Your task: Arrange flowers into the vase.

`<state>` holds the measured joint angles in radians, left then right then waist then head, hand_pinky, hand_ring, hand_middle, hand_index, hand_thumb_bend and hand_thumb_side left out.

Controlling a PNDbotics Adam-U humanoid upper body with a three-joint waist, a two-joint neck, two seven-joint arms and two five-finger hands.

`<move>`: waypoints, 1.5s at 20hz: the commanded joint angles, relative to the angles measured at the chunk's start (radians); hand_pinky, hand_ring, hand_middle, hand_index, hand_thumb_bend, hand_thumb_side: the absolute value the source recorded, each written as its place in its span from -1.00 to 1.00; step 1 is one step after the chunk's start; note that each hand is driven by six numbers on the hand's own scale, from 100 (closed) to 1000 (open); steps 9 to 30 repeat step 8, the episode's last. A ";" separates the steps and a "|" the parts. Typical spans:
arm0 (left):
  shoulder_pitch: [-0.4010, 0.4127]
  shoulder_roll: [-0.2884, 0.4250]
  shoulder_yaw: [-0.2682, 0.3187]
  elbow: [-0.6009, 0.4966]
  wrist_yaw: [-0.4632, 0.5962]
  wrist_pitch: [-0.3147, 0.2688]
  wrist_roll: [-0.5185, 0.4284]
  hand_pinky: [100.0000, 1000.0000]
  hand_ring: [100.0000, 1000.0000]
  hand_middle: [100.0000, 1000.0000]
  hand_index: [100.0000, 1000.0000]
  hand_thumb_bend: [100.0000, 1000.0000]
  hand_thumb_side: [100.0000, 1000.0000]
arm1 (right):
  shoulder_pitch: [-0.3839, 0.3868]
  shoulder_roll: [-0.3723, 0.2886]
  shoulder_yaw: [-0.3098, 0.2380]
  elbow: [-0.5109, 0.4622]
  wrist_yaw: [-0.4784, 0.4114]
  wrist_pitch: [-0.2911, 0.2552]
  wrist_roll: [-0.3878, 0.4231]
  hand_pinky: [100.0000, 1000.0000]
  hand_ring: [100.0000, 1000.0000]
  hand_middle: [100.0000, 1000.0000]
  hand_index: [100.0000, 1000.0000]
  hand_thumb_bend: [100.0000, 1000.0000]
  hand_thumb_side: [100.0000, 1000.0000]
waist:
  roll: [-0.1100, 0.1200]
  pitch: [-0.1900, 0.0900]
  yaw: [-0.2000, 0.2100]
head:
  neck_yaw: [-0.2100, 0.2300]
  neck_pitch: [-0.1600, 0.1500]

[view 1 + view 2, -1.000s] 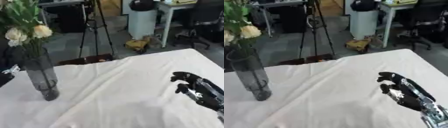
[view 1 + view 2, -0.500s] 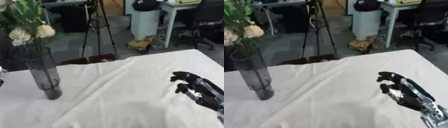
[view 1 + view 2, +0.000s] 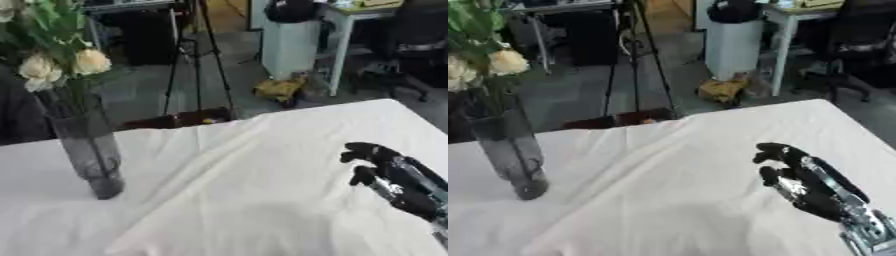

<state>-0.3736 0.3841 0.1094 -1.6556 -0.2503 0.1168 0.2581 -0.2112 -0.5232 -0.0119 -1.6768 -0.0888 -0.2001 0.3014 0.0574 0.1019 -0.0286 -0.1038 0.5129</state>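
A tall dark glass vase (image 3: 87, 150) stands on the left of the white-clothed table (image 3: 245, 210). It holds cream roses (image 3: 92, 61) with green leaves, and their stems run down inside it. My right hand (image 3: 807, 182) hovers over the lower right of the table, far from the vase, fingers pointing left and relaxed, holding nothing. No loose flowers lie on the cloth. My left hand shows in neither view.
The cloth is rumpled, with a long fold (image 3: 201, 165) running diagonally across the middle. Beyond the far table edge are a tripod (image 3: 197, 50), a white bin (image 3: 293, 40), a yellow object (image 3: 280, 90) on the floor and an office chair (image 3: 420, 45).
The whole picture has drifted slightly, so the camera has moved. A small pale shape at the left edge is out of view now. The right hand and the vase stay put.
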 commanded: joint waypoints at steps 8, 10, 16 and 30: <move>0.022 -0.007 0.015 -0.044 0.036 -0.024 0.013 0.22 0.28 0.16 0.36 -0.04 0.82 | -0.013 -0.015 -0.010 -0.007 0.004 -0.001 -0.002 0.03 0.74 0.34 0.77 -0.49 0.14 | -0.013 -0.005 0.006 | -0.003 -0.002; 0.022 -0.007 0.015 -0.044 0.036 -0.024 0.013 0.22 0.28 0.16 0.36 -0.04 0.82 | -0.013 -0.015 -0.010 -0.007 0.004 -0.001 -0.002 0.03 0.74 0.34 0.77 -0.49 0.14 | -0.013 -0.005 0.006 | -0.003 -0.002; 0.022 -0.007 0.015 -0.044 0.036 -0.024 0.013 0.22 0.28 0.16 0.36 -0.04 0.82 | -0.013 -0.015 -0.010 -0.007 0.004 -0.001 -0.002 0.03 0.74 0.34 0.77 -0.49 0.14 | -0.013 -0.005 0.006 | -0.003 -0.002; 0.022 -0.007 0.015 -0.044 0.036 -0.024 0.013 0.22 0.28 0.16 0.36 -0.04 0.82 | -0.013 -0.015 -0.010 -0.007 0.004 -0.001 -0.002 0.03 0.74 0.34 0.77 -0.49 0.14 | -0.013 -0.005 0.006 | -0.003 -0.002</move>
